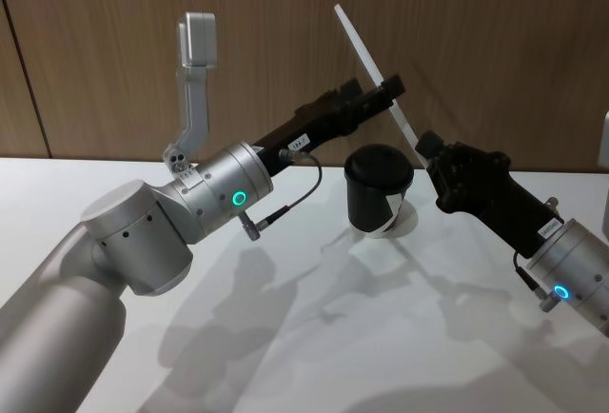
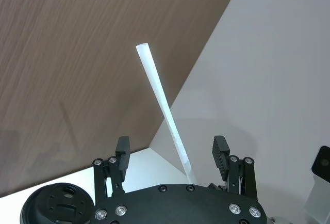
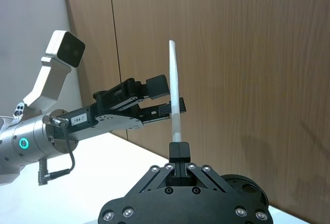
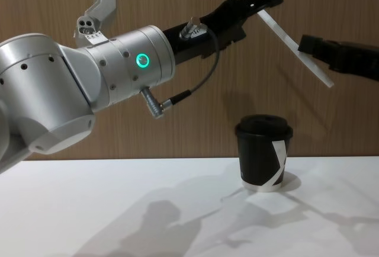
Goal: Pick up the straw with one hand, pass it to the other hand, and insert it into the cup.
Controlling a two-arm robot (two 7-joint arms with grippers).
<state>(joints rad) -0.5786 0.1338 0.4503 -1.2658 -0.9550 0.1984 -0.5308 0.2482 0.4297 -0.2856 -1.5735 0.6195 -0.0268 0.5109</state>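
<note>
Head view: we see the straw (image 1: 365, 56) slanting up and to our left, well above the cup (image 1: 378, 199), its lower end pinched in the closed right gripper (image 1: 425, 145). Our left gripper (image 1: 385, 88) straddles the straw's middle with its fingers spread wide and, we judge, not yet gripping.

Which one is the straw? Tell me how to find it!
Look above the black cup on the white table, in front of the brown wooden wall. There the right gripper pinches the lower end of the straw, and the open fingers of the left gripper sit either side of it. It is the only long, thin, white thing, tilted in the air.
</note>
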